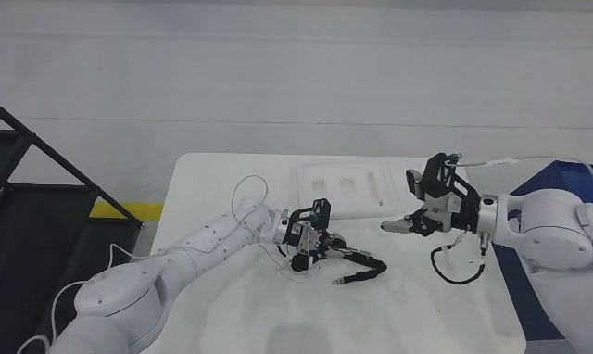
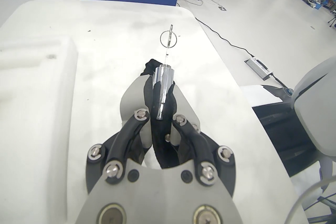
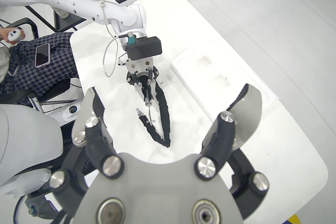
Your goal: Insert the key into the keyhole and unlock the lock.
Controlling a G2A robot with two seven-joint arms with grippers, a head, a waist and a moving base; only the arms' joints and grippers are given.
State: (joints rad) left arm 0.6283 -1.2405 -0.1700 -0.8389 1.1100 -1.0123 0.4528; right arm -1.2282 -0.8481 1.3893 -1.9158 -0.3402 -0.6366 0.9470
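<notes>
The cable lock trails nearest me on the table. My left fingers clamp its chrome barrel, and the key sticks from its end. Rightward, my right fingers hang open, empty. A foam tray lies farthest.

Keyhole: on the far end of the lock, whose metal barrel points away from the left wrist camera; hidden.
Key: seen edge-on with its ring around it; the blade is too thin to tell how deep it sits in the barrel; too small to make out in the top view.
Cable: the stretch beside the barrel is covered by the fingers of the left gripper.
Cable tip: too small for detail.
Foam tray: cut off by the left wrist picture's edge; in the right wrist view one corner lies behind the right gripper.
</notes>
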